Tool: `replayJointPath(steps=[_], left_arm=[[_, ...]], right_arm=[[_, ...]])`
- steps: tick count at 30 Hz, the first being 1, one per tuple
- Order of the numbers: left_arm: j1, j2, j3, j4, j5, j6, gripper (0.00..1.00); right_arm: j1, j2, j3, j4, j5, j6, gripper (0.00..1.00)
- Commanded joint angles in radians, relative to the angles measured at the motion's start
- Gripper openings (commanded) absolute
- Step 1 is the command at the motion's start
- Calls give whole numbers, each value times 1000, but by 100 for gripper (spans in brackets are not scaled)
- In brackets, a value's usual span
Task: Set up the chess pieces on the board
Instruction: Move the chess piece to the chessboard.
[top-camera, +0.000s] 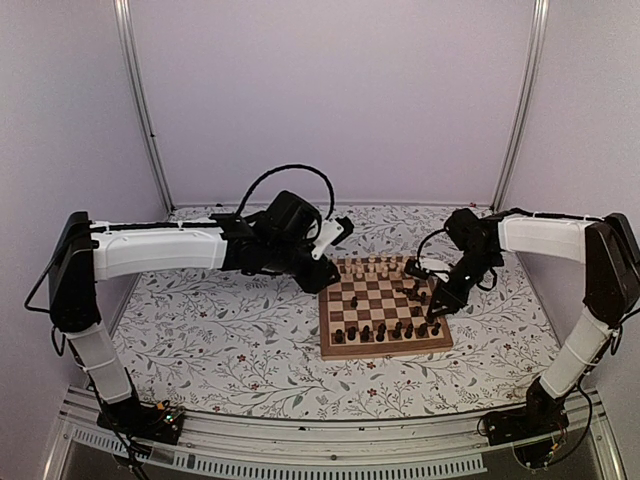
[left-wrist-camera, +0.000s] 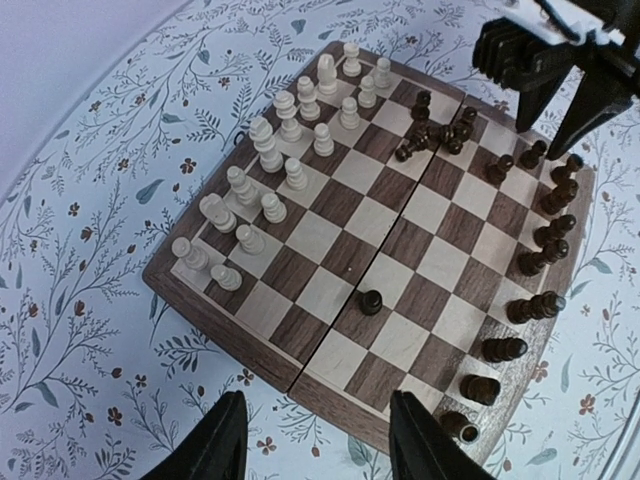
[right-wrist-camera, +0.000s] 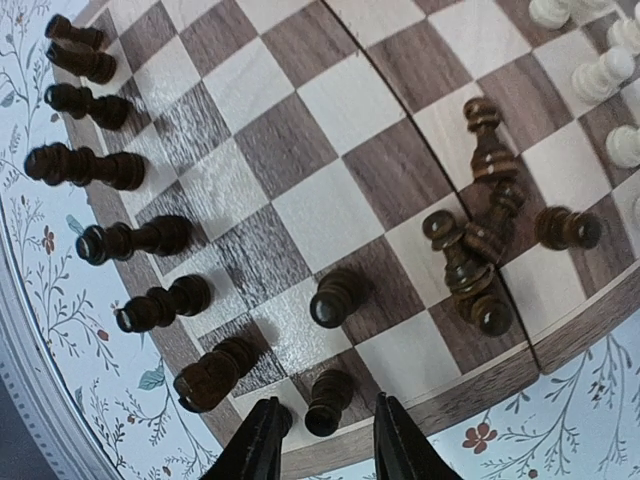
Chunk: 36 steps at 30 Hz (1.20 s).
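Note:
The wooden board (top-camera: 385, 350) lies on the floral cloth, right of centre. Pale pieces (left-wrist-camera: 270, 170) stand in two rows along its far side. Dark pieces (left-wrist-camera: 540, 250) stand along its near side, several lie in a heap (right-wrist-camera: 475, 250), and one dark pawn (left-wrist-camera: 371, 301) stands alone mid-board. My right gripper (right-wrist-camera: 328, 405) is open, low over the board's near right corner, its fingers either side of a standing dark pawn (right-wrist-camera: 330, 395) without touching it. My left gripper (left-wrist-camera: 318, 400) is open and empty, high above the board's left edge.
The floral table cloth (top-camera: 230, 340) covers the table around the board (left-wrist-camera: 330, 240). Pale walls and two metal posts (top-camera: 140, 100) close the back. The right arm (left-wrist-camera: 560, 50) reaches over the board's right side in the left wrist view.

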<state>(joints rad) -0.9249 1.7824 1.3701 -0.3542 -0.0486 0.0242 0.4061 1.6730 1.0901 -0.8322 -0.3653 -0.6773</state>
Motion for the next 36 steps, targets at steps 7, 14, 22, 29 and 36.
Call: replayJointPath(steps=[7,14,22,29,36], left_arm=[[-19,21,32,-17,2,13,51],[-19,17,31,-17,-17,20,51],[-19,21,33,-21,-16,22,51],[-18,23,34,-24,-18,24,51],[-18,23,35,-24,-16,24,51]], right_arm=[[6,-3,135,-35,-71,7,33],[20,57,139,-16,-77,1,31],[54,97,139,14,-24,5,31],[74,126,139,29,11,10,27],[81,142,147,34,24,13,18]])
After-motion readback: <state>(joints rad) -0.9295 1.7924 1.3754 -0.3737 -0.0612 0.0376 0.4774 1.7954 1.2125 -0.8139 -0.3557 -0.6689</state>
